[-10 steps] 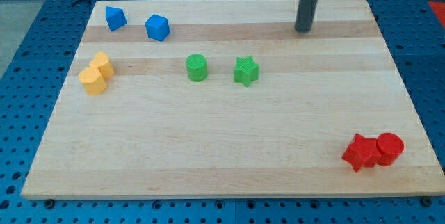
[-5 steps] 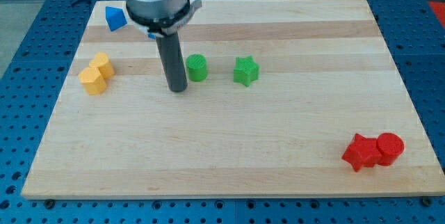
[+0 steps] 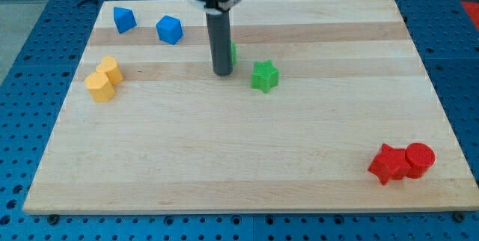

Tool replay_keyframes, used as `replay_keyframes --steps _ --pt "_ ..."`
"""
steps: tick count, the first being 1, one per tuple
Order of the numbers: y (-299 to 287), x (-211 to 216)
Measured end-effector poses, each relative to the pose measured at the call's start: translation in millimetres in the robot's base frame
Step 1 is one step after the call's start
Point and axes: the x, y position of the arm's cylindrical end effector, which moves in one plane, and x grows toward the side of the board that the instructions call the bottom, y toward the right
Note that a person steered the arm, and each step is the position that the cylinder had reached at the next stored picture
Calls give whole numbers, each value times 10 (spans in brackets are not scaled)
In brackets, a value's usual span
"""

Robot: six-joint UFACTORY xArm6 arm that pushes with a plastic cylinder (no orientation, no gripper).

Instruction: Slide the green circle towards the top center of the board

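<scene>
The green circle is almost wholly hidden behind my rod; only a thin green sliver shows at the rod's right edge, above the board's middle. My tip rests on the board right against it, on its lower left side. The green star lies just to the right of the tip, apart from it.
Two blue blocks sit at the upper left. Two touching yellow blocks sit at the left edge. A red star and red cylinder touch at the lower right. The wooden board lies on a blue pegboard.
My tip swept from the board's upper right to the circle's left side, then moved right and up. The green circle has shifted up and to the right with it.
</scene>
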Motion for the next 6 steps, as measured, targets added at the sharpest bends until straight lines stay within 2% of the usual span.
replay_keyframes --steps 1,3,5,6 --pt "-1 -422" --pt "-1 -440" --pt "-348 -1081" --pt "-389 -965"
